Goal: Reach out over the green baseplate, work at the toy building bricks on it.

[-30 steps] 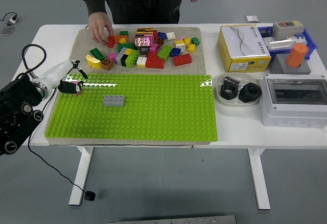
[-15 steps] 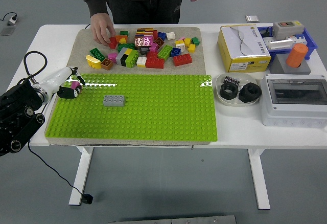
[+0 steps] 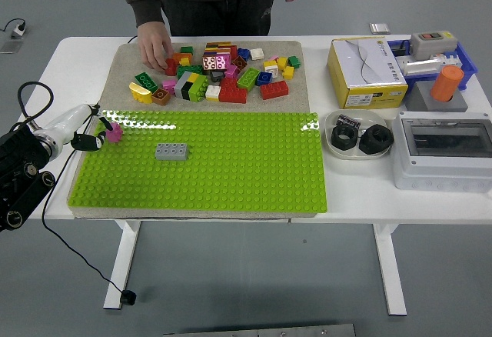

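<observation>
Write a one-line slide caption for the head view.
Left hand is just off a pink brick at the green baseplate's left edge; a person's hand rests on the loose bricks.

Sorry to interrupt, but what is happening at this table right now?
The robot's left hand is at the left edge of the green baseplate, its fingers drawn back from a small pink brick. One grey brick sits on the plate. Across the table, a person's hand rests on the pile of loose bricks.

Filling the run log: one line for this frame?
left hand: at baseplate left edge, just off pink brick | gray brick: on baseplate | person's hand: in brick pile | right hand: unseen
</observation>
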`<action>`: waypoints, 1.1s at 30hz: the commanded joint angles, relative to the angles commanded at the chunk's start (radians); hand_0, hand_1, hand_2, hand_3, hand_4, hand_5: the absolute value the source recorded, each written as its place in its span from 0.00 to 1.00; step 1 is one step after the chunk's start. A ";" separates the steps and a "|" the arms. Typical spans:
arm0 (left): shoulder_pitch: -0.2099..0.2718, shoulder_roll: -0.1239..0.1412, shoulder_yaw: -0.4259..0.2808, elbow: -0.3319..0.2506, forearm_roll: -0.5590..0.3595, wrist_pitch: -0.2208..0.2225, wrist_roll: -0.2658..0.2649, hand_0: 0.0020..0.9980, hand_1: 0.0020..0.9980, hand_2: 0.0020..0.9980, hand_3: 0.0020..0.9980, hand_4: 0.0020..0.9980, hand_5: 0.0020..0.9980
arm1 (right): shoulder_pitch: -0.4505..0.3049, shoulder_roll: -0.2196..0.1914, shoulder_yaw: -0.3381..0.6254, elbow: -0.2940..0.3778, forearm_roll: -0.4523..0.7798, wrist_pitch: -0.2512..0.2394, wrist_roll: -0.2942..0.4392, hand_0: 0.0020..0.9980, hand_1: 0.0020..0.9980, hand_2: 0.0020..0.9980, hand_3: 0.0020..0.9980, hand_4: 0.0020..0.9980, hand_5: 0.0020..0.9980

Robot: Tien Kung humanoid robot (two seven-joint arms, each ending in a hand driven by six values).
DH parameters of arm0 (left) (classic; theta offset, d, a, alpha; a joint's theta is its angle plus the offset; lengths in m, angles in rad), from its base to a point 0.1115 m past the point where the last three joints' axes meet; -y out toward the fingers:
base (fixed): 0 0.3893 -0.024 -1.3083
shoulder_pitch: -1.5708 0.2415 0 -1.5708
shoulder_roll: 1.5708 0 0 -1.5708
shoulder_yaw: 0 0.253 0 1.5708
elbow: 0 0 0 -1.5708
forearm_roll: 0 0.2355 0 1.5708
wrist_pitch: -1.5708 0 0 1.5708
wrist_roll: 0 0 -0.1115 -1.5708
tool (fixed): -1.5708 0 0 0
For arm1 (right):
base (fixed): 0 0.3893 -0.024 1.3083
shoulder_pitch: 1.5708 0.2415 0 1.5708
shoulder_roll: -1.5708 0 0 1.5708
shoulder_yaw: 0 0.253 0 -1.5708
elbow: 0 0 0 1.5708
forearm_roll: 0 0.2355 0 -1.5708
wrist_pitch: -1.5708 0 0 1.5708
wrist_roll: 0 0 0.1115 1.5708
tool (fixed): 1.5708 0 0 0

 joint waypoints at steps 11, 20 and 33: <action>0.005 -0.003 -0.007 0.030 -0.005 0.001 -0.003 0.96 0.98 0.98 0.54 0.45 0.00 | -0.001 0.001 -0.001 0.000 0.001 0.000 0.001 0.58 0.66 0.73 0.77 0.51 1.00; 0.005 -0.005 -0.022 0.082 -0.016 0.005 -0.013 0.96 0.97 0.98 0.54 0.45 0.00 | -0.002 0.001 -0.002 0.000 0.001 -0.001 0.000 0.58 0.66 0.73 0.77 0.51 1.00; 0.002 0.001 -0.033 0.025 0.000 0.025 -0.022 0.95 0.97 0.98 0.54 0.44 0.00 | -0.010 0.003 0.006 0.000 -0.007 0.001 -0.003 0.58 0.66 0.73 0.77 0.51 1.00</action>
